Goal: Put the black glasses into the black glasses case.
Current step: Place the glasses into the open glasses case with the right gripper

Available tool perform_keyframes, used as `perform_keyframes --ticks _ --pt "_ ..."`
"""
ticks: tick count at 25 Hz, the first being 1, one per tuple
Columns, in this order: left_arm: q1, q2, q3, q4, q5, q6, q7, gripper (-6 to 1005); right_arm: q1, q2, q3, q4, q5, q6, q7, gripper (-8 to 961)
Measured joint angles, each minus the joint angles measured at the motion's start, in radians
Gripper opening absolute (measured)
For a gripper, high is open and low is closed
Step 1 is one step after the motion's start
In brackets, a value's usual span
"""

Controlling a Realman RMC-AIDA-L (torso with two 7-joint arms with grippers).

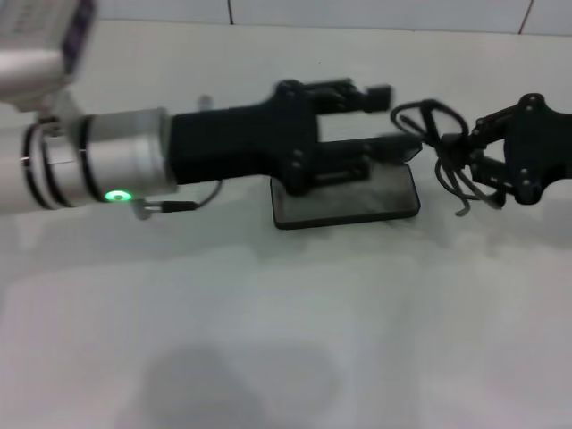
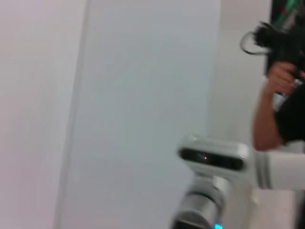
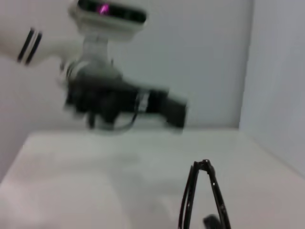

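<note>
My left gripper (image 1: 375, 116) over case (image 1: 393, 201), fingers spread, holding nothing. Case open on table (image 1: 268, 313). My right gripper (image 1: 478, 156) beside case, clamped on glasses (image 1: 429, 125), lifted. Glasses not yet in case; lowering in remains.

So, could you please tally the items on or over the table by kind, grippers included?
Black glasses: 1, held by the right gripper
Black glasses case: 1, lying on the table
Grippers: 2, left gripper over the case, right gripper
Total: 4
</note>
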Motion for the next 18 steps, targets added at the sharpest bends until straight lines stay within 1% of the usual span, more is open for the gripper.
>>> perform_keyframes --ticks 1,3,5,8,11,12,13,16,18 --pt "0.018 -0.001 -0.025 0.005 0.0 0.002 0.002 606 0.0 0.008 -0.02 -0.036 -0.025 0.005 0.009 106" --pt "0.05 -0.004 -0.076 0.01 0.0 0.002 0.006 606 -0.001 0.012 -0.098 -0.092 -0.055 0.034 0.043 107" --pt "0.076 -0.006 -0.122 0.01 0.0 0.003 0.007 606 -0.007 0.01 -0.208 -0.145 -0.068 0.107 0.092 106" --pt "0.1 -0.007 -0.169 0.007 0.0 0.003 0.013 606 -0.028 0.01 -0.334 -0.211 -0.086 0.24 0.137 106" --pt "0.109 -0.009 -0.184 0.0 0.0 -0.002 0.032 606 -0.053 0.013 -0.431 -0.26 -0.097 0.326 0.153 105" --pt "0.11 -0.009 -0.186 0.0 0.0 -0.004 0.036 606 -0.064 0.015 -0.494 -0.276 -0.098 0.371 0.155 105" --pt "0.11 -0.009 -0.186 -0.001 0.0 -0.006 0.038 606 -0.064 0.015 -0.494 -0.276 -0.098 0.371 0.155 105" --pt "0.105 -0.008 -0.186 -0.001 0.001 -0.012 0.039 605 -0.084 0.016 -0.579 -0.302 -0.099 0.442 0.16 106" --pt "0.098 -0.007 -0.186 -0.001 0.001 -0.02 0.039 605 -0.107 0.016 -0.637 -0.328 -0.102 0.516 0.168 107"
